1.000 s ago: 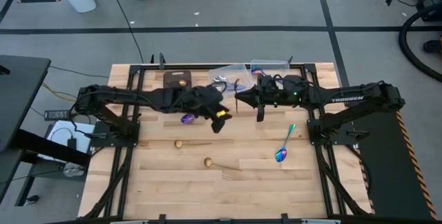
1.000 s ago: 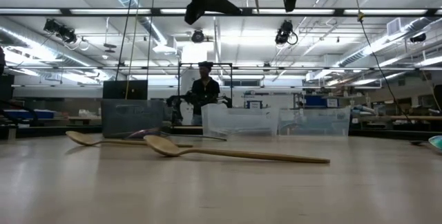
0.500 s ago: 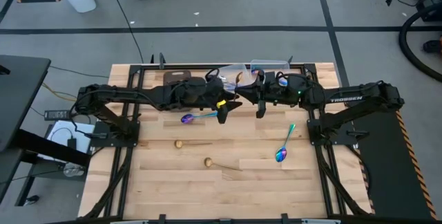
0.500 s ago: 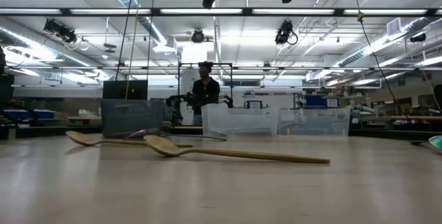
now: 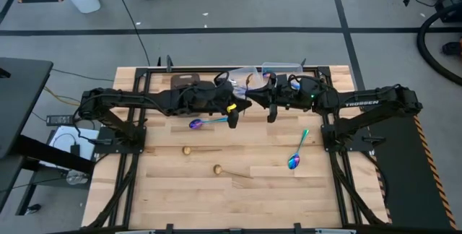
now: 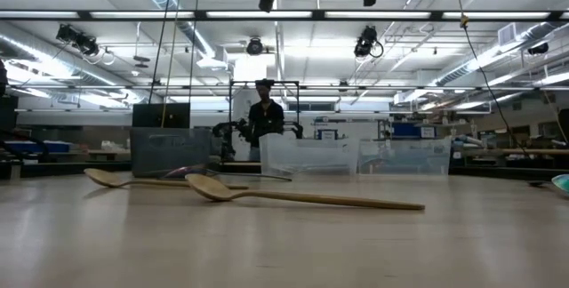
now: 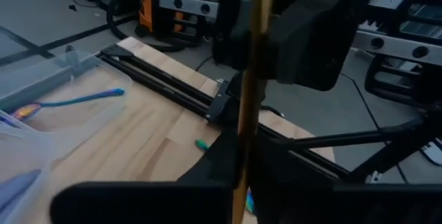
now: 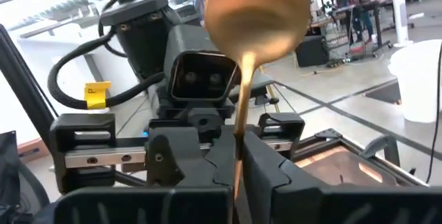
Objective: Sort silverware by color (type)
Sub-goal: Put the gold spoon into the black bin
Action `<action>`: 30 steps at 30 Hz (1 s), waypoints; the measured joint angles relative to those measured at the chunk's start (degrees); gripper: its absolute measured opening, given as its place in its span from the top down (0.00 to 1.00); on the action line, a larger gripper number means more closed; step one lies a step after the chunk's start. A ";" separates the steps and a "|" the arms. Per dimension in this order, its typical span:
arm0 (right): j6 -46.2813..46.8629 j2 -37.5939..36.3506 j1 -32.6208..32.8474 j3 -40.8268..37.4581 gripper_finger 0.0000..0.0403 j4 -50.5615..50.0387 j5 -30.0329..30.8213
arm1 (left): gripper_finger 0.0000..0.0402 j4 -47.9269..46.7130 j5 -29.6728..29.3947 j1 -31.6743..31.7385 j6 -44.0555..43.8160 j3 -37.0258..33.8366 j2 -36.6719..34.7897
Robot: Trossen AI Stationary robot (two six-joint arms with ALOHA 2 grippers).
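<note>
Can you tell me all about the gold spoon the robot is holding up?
The gold spoon looks like shiny brass-colored metal, with a round bowl and a thin, straight handle. It is up in the air above the table. The right gripper clamps its handle, and the bowl sticks up near the left gripper, which faces it closely.

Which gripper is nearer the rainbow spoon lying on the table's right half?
The right gripper. It is above the table's far middle, up and left of the rainbow spoon. The left gripper meets it there, slightly farther from the spoon.
</note>
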 joint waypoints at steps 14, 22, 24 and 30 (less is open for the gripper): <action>2.73 -0.31 -2.14 0.00 0.58 -4.61 -3.91 | 0.94 -6.97 0.13 2.51 -4.35 -0.02 0.02; 2.60 -1.62 -5.63 0.04 0.44 -13.02 -5.20 | 0.94 -15.91 -4.35 5.72 -4.89 -0.02 -3.75; 2.07 -2.10 -6.69 0.04 0.43 -15.65 -5.22 | 0.94 -20.24 -6.41 6.85 -4.83 -0.02 -5.29; -0.79 -1.95 -9.03 0.02 0.43 -17.80 -5.18 | 0.93 -29.56 -9.58 10.32 -5.21 0.00 -7.67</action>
